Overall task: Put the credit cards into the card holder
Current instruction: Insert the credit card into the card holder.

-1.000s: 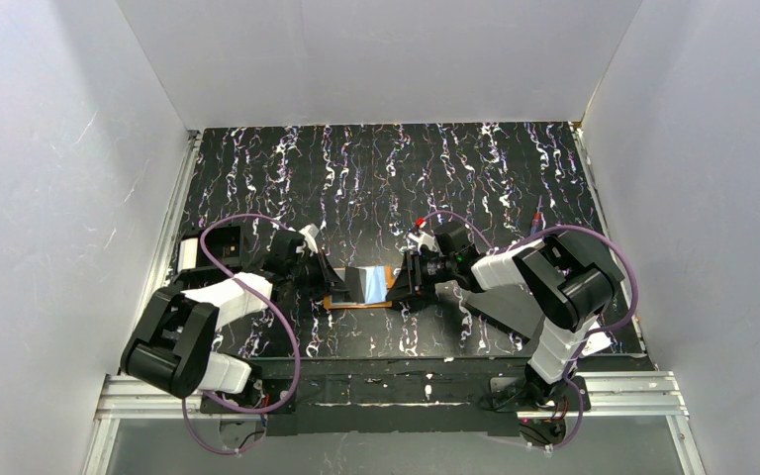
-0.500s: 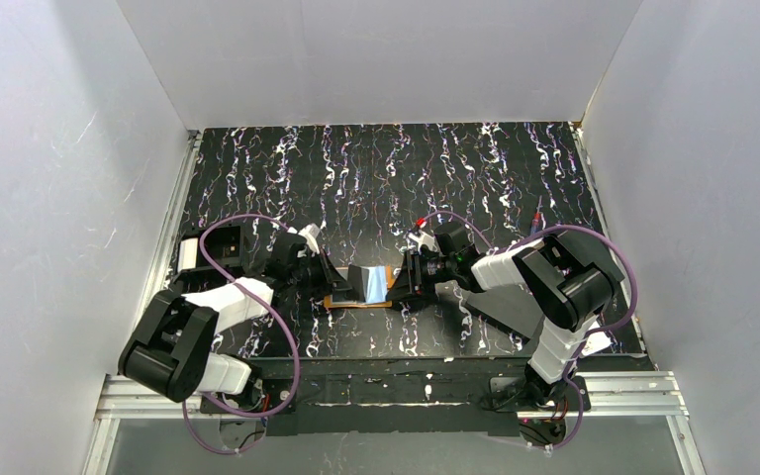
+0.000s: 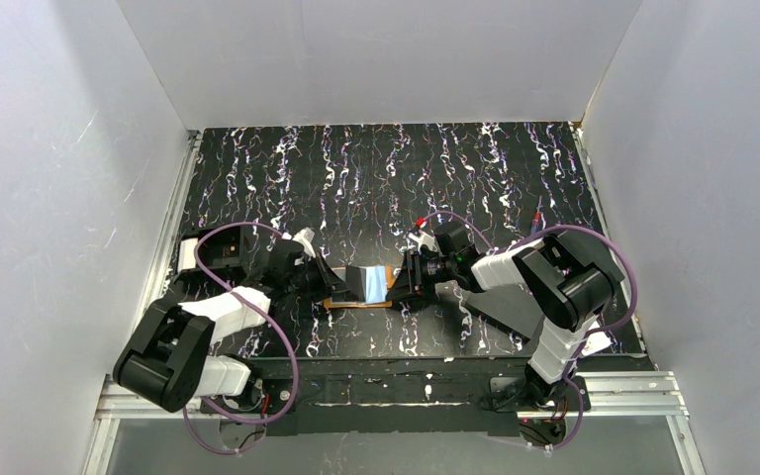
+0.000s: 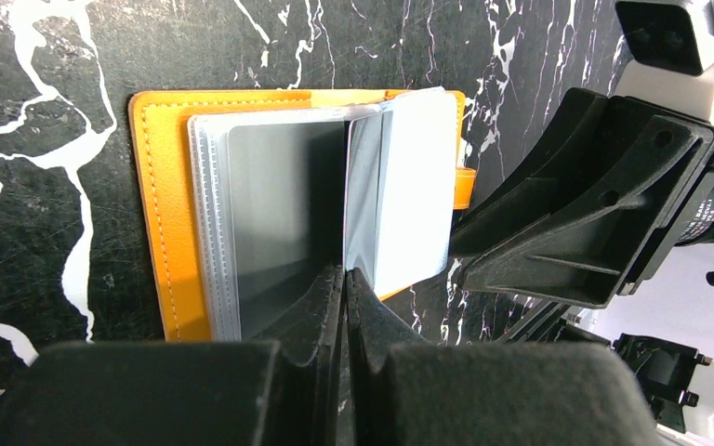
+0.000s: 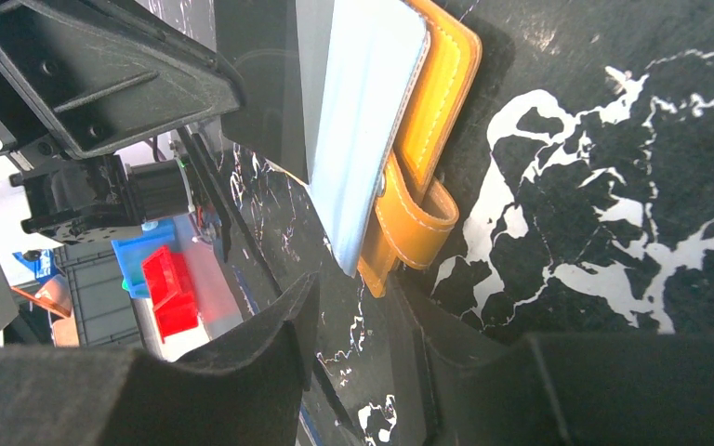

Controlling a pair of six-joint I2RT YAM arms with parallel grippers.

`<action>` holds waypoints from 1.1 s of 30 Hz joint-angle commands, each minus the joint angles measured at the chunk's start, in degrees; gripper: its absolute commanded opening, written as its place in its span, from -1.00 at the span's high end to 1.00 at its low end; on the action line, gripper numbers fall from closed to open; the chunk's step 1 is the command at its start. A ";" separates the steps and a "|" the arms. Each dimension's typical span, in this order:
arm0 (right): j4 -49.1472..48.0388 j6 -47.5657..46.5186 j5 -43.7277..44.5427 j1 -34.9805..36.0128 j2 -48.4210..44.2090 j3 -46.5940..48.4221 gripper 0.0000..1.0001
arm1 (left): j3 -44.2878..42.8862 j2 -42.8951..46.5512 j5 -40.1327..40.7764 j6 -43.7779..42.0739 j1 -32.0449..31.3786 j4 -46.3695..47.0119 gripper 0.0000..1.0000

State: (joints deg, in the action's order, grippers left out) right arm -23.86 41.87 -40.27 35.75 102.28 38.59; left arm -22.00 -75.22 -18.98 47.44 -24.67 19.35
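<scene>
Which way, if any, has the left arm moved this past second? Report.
Yes. Its elbow has swung toward the near rail and the left wall; the left gripper stays at the card holder.

Bright, even light from above; a raised sleeve [image 4: 400, 186] shades the page [image 4: 270, 214] at its 9 o'clock; the near fingers [image 4: 311, 311] at 6 o'clock look blurred.

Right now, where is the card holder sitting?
In the top view the card holder lies open on the table, near the front centre, directly between the left claw and the right claw.
</scene>
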 commanded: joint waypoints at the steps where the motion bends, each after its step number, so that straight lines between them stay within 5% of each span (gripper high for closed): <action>1: 1.97 -1.56 3.04 0.82 1.77 -0.09 0.16 | 0.05 -0.46 1.82 0.19 -0.38 -1.07 1.00; 13: 2.89 -2.07 2.92 0.82 1.73 0.35 0.16 | -1.51 -1.59 2.48 -4.57 -0.13 -2.13 1.00; 25: 2.43 -1.83 2.59 1.04 2.39 0.34 0.16 | -8.01 -7.44 -5.56 -11.34 -0.03 -9.16 1.00; 33: 1.83 -0.14 5.47 1.08 1.70 1.08 0.06 | -8.24 -6.42 -6.07 -9.27 0.14 -10.74 1.00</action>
State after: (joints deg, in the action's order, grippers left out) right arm -23.70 42.15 -40.84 35.77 102.37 38.96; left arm -30.04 -81.82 -23.35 38.11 -24.05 12.84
